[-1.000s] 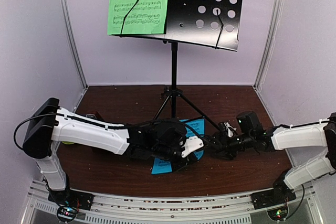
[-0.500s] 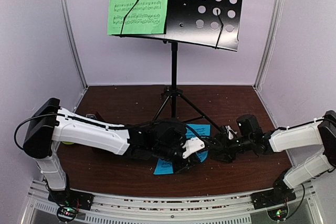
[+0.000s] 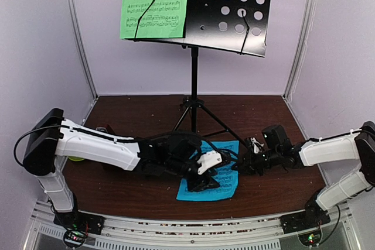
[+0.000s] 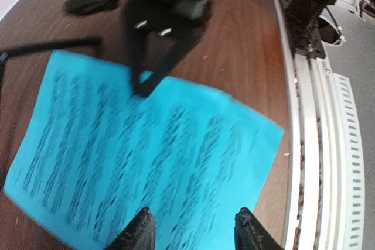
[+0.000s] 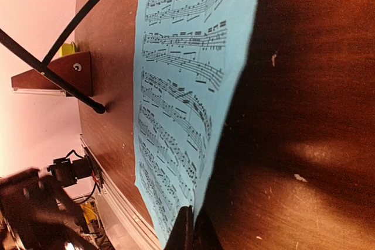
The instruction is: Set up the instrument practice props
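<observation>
Since a second ago my right claw (image 5: 188, 226) has pinched closed on the blue sheet (image 3: 218, 181) at its edge. My left claw (image 4: 193, 233) has let go, fingers apart above it. More of the sheet shows now, held above the dark wood counter (image 3: 140, 115). Pale lilac walls (image 3: 35, 57). The green sheet (image 3: 155, 1) is up on the stand (image 3: 194, 74).

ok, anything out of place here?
Yes: the blue music sheet is held above the table, not beside the green sheet on the music stand. The right gripper pinches its edge.
</observation>
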Robot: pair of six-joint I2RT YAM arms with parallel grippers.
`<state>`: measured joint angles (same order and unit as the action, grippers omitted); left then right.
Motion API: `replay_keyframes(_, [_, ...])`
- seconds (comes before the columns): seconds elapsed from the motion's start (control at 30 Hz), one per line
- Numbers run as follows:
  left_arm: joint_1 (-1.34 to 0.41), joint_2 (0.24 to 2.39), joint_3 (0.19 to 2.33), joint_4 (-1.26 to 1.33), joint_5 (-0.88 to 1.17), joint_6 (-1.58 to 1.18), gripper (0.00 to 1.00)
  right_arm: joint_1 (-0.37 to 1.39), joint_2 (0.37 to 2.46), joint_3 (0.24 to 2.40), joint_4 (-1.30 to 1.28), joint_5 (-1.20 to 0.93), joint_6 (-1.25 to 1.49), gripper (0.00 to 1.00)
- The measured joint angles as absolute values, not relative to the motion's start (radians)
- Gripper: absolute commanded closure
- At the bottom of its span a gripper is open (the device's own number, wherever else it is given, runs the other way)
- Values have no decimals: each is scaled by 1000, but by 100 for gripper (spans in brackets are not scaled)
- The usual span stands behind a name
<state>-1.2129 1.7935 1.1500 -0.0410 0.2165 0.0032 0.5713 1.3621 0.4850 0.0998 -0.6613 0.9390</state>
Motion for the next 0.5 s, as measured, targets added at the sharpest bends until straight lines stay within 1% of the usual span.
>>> replay_keyframes(0.13, [-1097, 1607, 963, -29, 205, -81, 41, 572, 1281, 485, -12, -649, 816, 100])
replay_keyframes(0.27, [-1003, 1459, 858, -15, 172, -126, 39, 572, 1172, 487, -113, -644, 701, 100])
replay_keyframes(0.37, [-979, 1418, 838, -19, 161, -143, 37, 577, 1111, 502, -187, -643, 624, 100])
replay_keyframes(0.5, [-962, 1417, 839, -27, 167, -149, 32, 612, 1092, 584, -308, -632, 517, 100])
